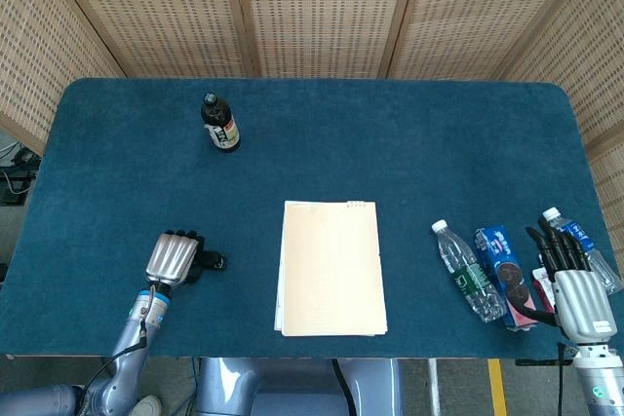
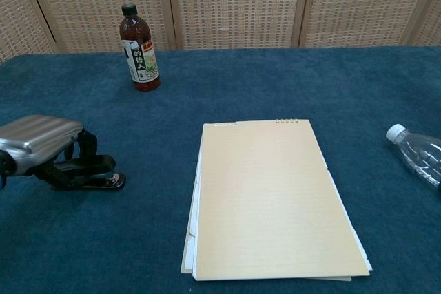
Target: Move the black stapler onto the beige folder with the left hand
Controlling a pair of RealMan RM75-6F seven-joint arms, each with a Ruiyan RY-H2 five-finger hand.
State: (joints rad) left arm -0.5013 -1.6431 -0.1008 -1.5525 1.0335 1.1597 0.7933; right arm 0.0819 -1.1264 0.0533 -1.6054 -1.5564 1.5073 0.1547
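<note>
The black stapler [image 1: 213, 262] [image 2: 103, 178] lies on the blue table, left of the beige folder [image 1: 330, 267] [image 2: 272, 197]. My left hand [image 1: 174, 257] [image 2: 41, 144] sits over the stapler's rear. Its fingers [image 2: 87, 148] curl down over the stapler's top and close around it. Only the stapler's front end shows past the hand. The stapler rests on the cloth. My right hand [image 1: 573, 294] is held above the table's front right corner, fingers apart and holding nothing; the chest view does not show it.
A dark sauce bottle [image 1: 220, 124] [image 2: 140, 49] stands at the back left. A water bottle [image 1: 468, 270] [image 2: 417, 153], a blue biscuit pack [image 1: 504, 258] and another bottle [image 1: 580, 241] lie at the front right beside my right hand. Wicker screens wall the back.
</note>
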